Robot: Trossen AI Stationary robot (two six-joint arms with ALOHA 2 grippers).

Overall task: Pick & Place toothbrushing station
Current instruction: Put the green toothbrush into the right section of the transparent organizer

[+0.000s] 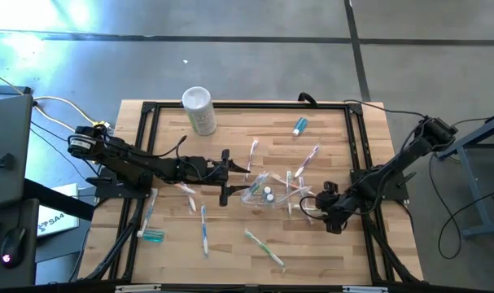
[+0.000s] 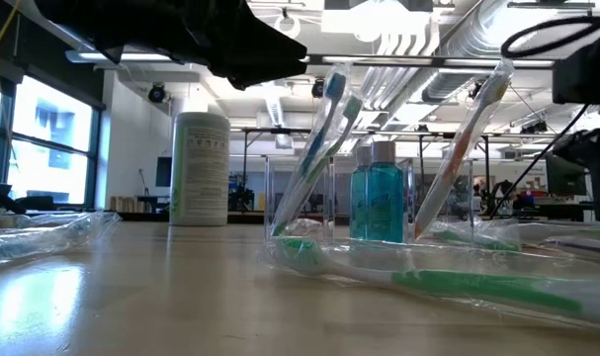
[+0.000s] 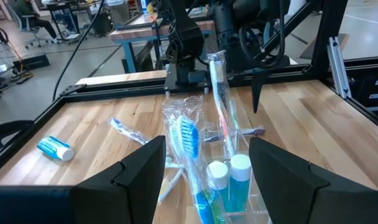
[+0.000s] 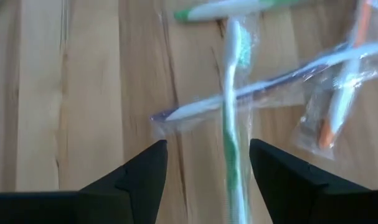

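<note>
The small clear cup (image 1: 261, 194) stands on the wooden table near its middle, with several toothbrushes leaning in it and two teal tubes (image 3: 233, 183) upright inside. My left gripper (image 1: 230, 177) hovers open just left of the cup and above the table. In the left wrist view its fingers (image 3: 145, 165) frame the cup without touching it. My right gripper (image 1: 312, 205) is right of the cup, pointing steeply down and open. A wrapped green toothbrush (image 4: 229, 137) lies flat on the table between its fingers, crossing over a wrapped purple-white one (image 4: 263, 87).
A tall white cylinder (image 1: 199, 110) stands at the far left of the table. A loose teal tube (image 1: 299, 125) lies at the far right. More wrapped toothbrushes (image 1: 265, 248) and a teal tube (image 1: 151, 236) lie along the near side. A black frame (image 1: 247, 106) borders the table.
</note>
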